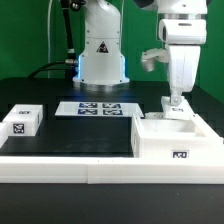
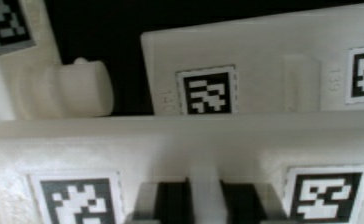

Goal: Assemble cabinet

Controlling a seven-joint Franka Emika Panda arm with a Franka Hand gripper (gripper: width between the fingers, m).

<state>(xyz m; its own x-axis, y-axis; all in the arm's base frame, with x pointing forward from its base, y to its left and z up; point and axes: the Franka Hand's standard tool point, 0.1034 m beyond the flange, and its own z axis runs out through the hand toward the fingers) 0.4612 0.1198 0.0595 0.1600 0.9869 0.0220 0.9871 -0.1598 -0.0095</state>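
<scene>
The cabinet (image 1: pixel 190 142), a large white box open at the top with a tag on its front, stands at the exterior view's right front. My gripper (image 1: pixel 176 103) hangs straight down over its back wall. In the wrist view the gripper (image 2: pixel 200 200) has its dark jaws close together on a narrow white rib of a white tagged panel (image 2: pixel 90 150), which fills the near part of the view. Beyond it lies more white tagged plastic (image 2: pixel 268 60) with a round knob (image 2: pixel 72 85). I cannot tell whether that plastic belongs to the cabinet.
A small white tagged block (image 1: pixel 22 120) sits at the exterior view's left. The marker board (image 1: pixel 100 108) lies in the middle, in front of the robot base (image 1: pixel 102 55). A long white rail (image 1: pixel 80 165) runs along the table's front edge.
</scene>
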